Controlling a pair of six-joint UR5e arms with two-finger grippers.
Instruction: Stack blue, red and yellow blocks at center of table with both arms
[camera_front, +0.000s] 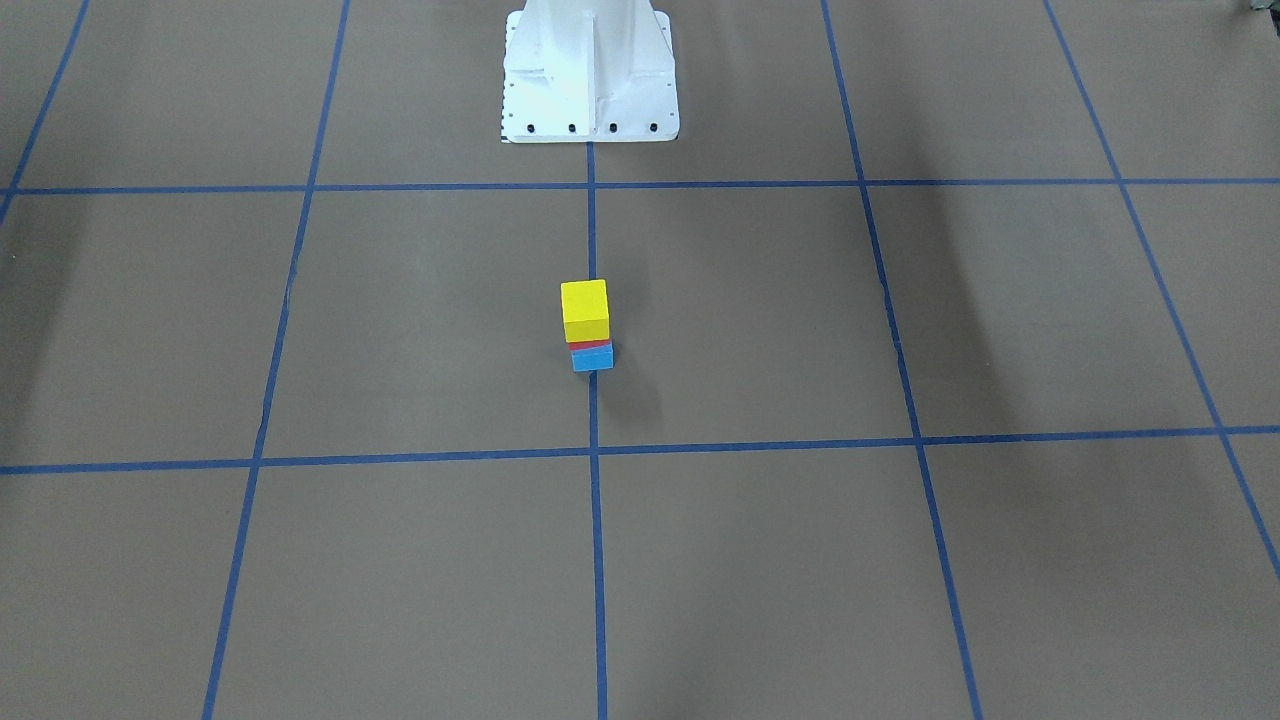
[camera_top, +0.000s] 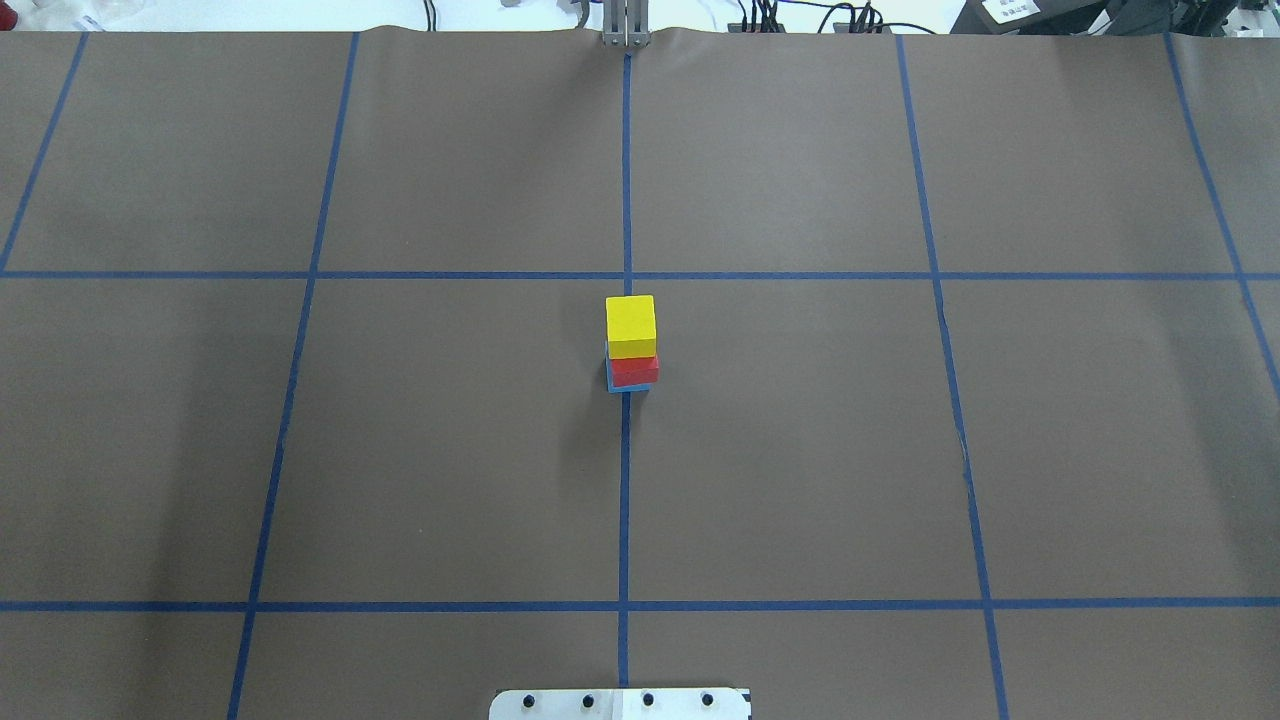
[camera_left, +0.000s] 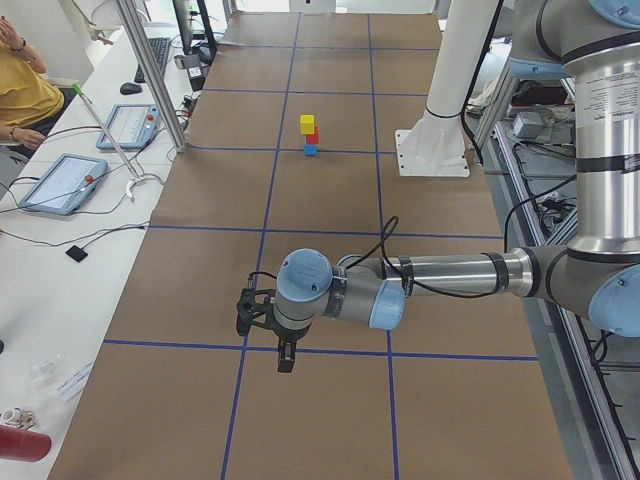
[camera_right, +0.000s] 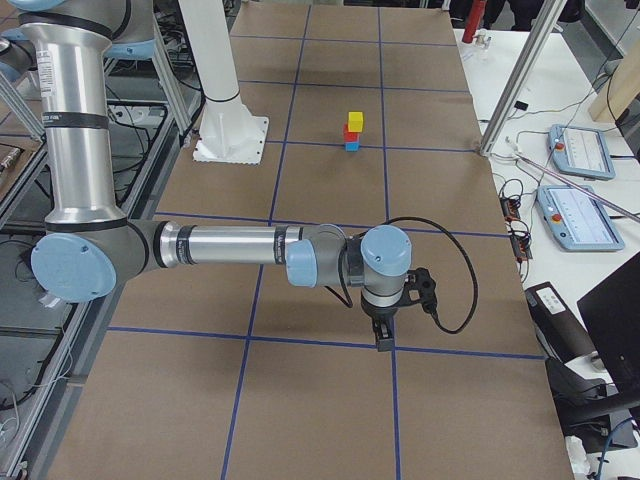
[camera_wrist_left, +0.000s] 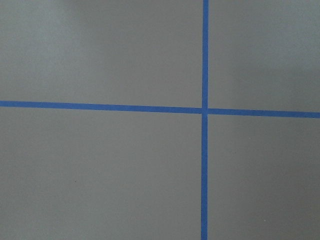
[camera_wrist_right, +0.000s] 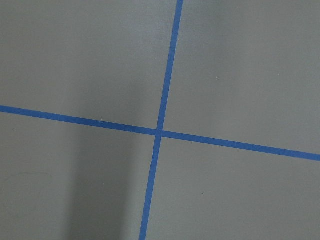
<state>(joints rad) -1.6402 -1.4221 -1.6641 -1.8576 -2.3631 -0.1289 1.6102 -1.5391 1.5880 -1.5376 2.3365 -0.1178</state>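
A: Stack status?

B: Yellow block (camera_top: 630, 320) on red block (camera_top: 634, 371) on blue block (camera_front: 593, 358), all touching and upright. They sit on the centre tape line, mid-frame in the overhead view. Red looks slightly off-square on blue. Nothing else touches the stack.

A: Step in hand?

B: Judged complete, since all three are stacked at the centre of the surface (camera_top: 800, 450). No further placement seems called for. At most the arms need to keep away and not jar the stack.

A: Arm poses?

B: Both show only in the side views, stretched out high over the surface and well apart from the stack. The left gripper (camera_left: 268, 335) is lower centre of the left side view, pointing down. The right gripper (camera_right: 385, 335) is centre-right of the right side view, also pointing down. Each wrist camera sees only a tape cross (camera_wrist_left: 205, 110) on the bare surface.

A: Fingers?

B: Cannot tell wide or narrow for either gripper, as the side views are not enough. Nothing visibly held.
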